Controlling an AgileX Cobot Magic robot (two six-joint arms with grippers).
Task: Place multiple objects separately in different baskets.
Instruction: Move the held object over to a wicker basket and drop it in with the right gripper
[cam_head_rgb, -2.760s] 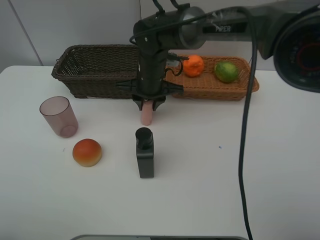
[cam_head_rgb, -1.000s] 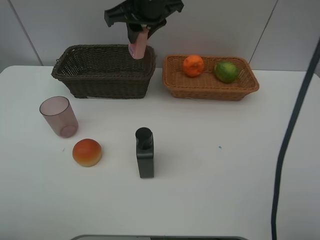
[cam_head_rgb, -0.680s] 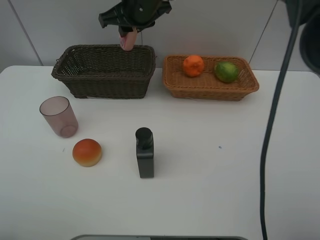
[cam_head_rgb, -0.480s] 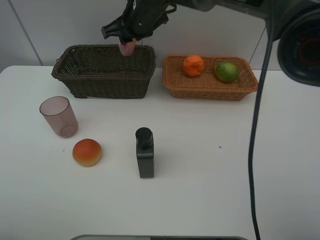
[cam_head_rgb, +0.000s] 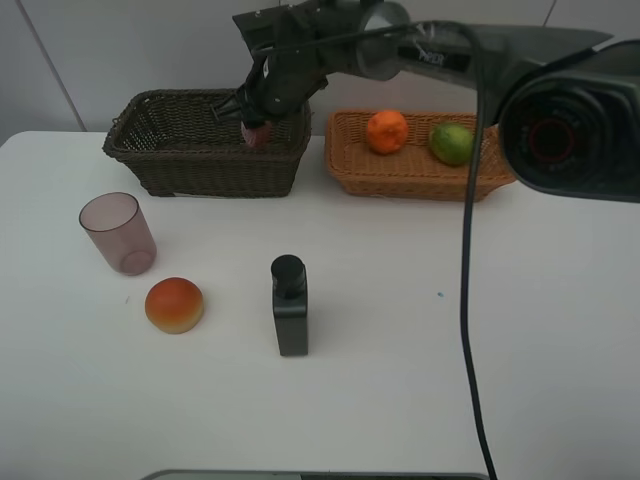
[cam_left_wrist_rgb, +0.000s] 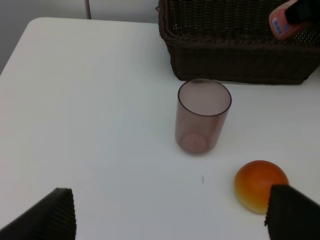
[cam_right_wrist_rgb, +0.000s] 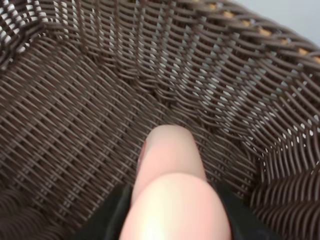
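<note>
My right gripper (cam_head_rgb: 258, 124) is shut on the small pink bottle (cam_head_rgb: 256, 134) and holds it inside the right end of the dark brown basket (cam_head_rgb: 190, 145). The right wrist view shows the pink bottle (cam_right_wrist_rgb: 170, 190) just above the basket's woven floor (cam_right_wrist_rgb: 80, 120). The orange (cam_head_rgb: 387, 131) and the green lime (cam_head_rgb: 453, 143) lie in the light tan basket (cam_head_rgb: 400, 175). The purple cup (cam_head_rgb: 118, 233), the red-orange fruit (cam_head_rgb: 174, 304) and the black bottle (cam_head_rgb: 290, 305) stand on the table. My left gripper (cam_left_wrist_rgb: 170, 215) is open over the table near the cup (cam_left_wrist_rgb: 203, 116) and the fruit (cam_left_wrist_rgb: 261, 185).
The white table (cam_head_rgb: 420, 330) runs wide to the right and front of the black bottle. A black cable (cam_head_rgb: 468, 330) hangs down across the right half of the high view. A grey wall stands behind the baskets.
My right gripper has carried the pink bottle from the table in front of the baskets, up and over the dark basket's rim, and down into its right end. The left arm has not moved.
</note>
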